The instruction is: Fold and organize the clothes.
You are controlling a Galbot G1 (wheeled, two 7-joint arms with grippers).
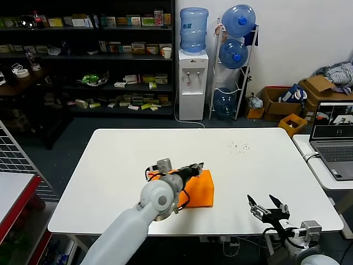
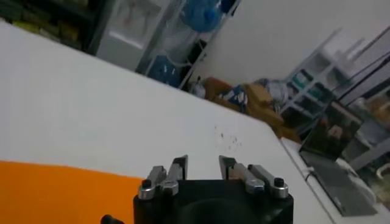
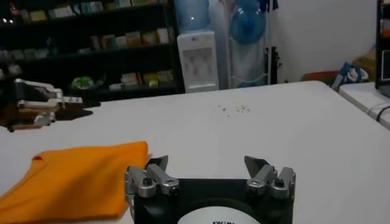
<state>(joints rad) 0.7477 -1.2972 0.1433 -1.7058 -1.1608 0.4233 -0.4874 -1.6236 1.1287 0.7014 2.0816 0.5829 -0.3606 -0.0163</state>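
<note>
The orange T-shirt lies folded into a compact rectangle on the white table, near its front middle. My left arm reaches over the shirt. The left gripper hovers just above the shirt's far edge, fingers a little apart with nothing between them. In the left wrist view the left gripper shows only bare table between its fingers, with the shirt below and to one side. My right gripper is wide open and empty near the table's front right. In the right wrist view the right gripper is beside the shirt, apart from it.
A laptop sits on a side table at the right. Small dark specks dot the far right of the table. Behind stand shelves, a water dispenser, spare bottles and cardboard boxes. A red-edged cart is at the left.
</note>
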